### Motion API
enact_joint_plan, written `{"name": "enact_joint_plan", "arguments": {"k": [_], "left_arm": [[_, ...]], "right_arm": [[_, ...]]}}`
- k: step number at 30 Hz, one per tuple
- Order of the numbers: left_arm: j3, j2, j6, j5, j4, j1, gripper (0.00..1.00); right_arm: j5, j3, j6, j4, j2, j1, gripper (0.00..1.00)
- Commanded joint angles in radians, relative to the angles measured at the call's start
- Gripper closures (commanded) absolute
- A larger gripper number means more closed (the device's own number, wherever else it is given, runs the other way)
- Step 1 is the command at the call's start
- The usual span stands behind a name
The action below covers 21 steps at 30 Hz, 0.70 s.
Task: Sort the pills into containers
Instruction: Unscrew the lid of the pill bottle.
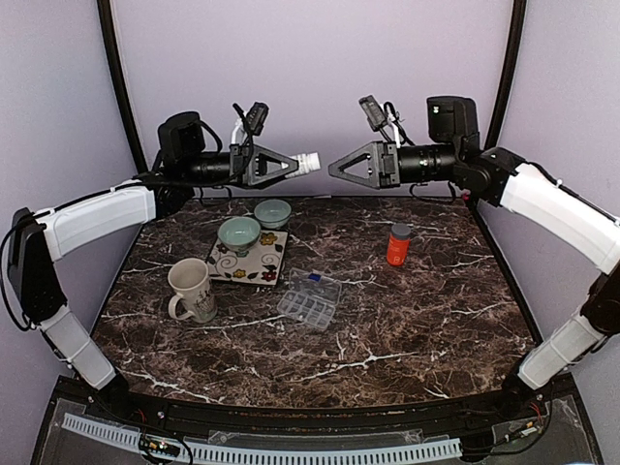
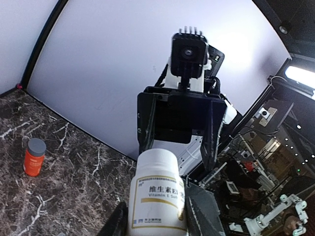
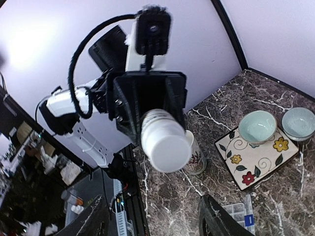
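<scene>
High above the back of the bench (image 1: 407, 329), the two arms meet nose to nose. The left jaws are clamped on a white bottle (image 1: 308, 163), held level with its end pointing at the right arm; its label reads Vitamin E. The right jaws stand apart just short of that end, with nothing between them. Down on the bench, near the middle, the clear organiser box (image 1: 310, 300) lies flat, a small blue spot at its far edge. Just to its left is a flowered tile (image 1: 254, 263) carrying a pale green bowl (image 1: 238, 233), with a second bowl (image 1: 272, 212) behind it. A cream mug (image 1: 191, 289) stands further left. An orange bottle (image 1: 398, 244) stands upright, well apart to the right.
</scene>
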Motion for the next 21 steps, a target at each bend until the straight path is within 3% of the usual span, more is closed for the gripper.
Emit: {"name": "enact_joint_plan", "arguments": {"k": [1,10,21], "left_arm": [[-0.013,-0.084,0.166,-0.073,-0.077,-0.001,1.0],[-0.015,-0.1,0.264,-0.1,-0.157,-0.01,1.0],[-0.013,-0.097,0.312,-0.122,-0.198,-0.025,1.0]], "right_arm": [[-0.015,0.011,0.216,0.07,0.039,-0.029,0.41],[-0.071,0.021,0.453,0.205,0.096,-0.038,0.45],[-0.087,0.022,0.522,0.251,0.104,-0.04,0.45]]}}
